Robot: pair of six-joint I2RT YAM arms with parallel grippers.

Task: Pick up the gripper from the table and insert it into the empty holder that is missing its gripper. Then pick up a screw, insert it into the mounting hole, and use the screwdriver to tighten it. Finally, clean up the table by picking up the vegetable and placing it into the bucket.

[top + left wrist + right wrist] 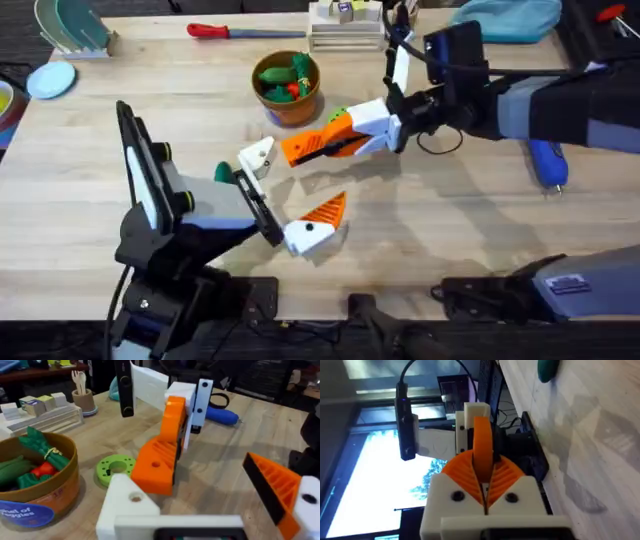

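My right gripper (332,140) (482,467) is shut on the orange ribbed gripper (303,149) (157,457) (481,450), holding it just above the table at mid-table. My left gripper (300,178) (195,485) stands open right beside it. One of its fingers is the bare white holder (258,155) (125,505); the other carries an orange pad. The wedge hangs close in front of the holder, apart from it. The bucket (288,85) (35,477) holds green and red vegetables. A dark green vegetable (224,172) lies by the left wrist. The blue screwdriver (548,165) (222,415) lies at the right. The screw is out of view.
A green disc (116,467) lies between the bucket and the wedge. A red-handled tool (215,30) and a tray of blocks (345,25) sit at the far edge. A teal cloth (505,20) is at the back right, dishes (60,45) at the back left.
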